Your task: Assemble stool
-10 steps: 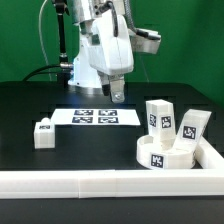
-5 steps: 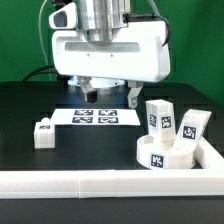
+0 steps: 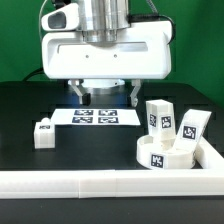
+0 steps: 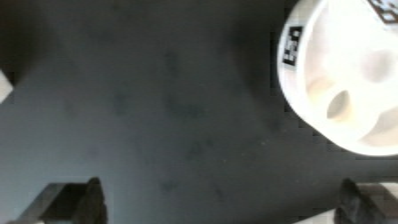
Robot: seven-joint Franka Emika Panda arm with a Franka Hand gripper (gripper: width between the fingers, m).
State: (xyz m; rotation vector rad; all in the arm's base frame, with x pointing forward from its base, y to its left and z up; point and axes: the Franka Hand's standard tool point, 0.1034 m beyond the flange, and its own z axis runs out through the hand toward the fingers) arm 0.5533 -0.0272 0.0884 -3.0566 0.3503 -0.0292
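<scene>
The round white seat (image 3: pixel 165 152) lies at the exterior view's right, against the rail corner. Two blocky white legs (image 3: pixel 158 115) (image 3: pixel 190 126) stand in it. A third leg (image 3: pixel 42 133) lies alone at the exterior view's left. My gripper (image 3: pixel 105 95) hangs above the marker board (image 3: pixel 95 116), wide open and empty, with its fingers (image 3: pixel 133 96) spread apart. In the wrist view the seat (image 4: pixel 347 80) shows its tag and holes off to one side. My gripper (image 4: pixel 221 205) has only dark table between its fingertips (image 4: pixel 71 200).
A long white L-shaped rail (image 3: pixel 100 185) runs along the front edge and up the exterior view's right side (image 3: pixel 214 152). The robot base stands at the back behind the marker board.
The hand has turned about its vertical axis from edge-on to broadside to the camera, with the fingers spread wide. In the last half second it has shifted slightly to the exterior view's left.
</scene>
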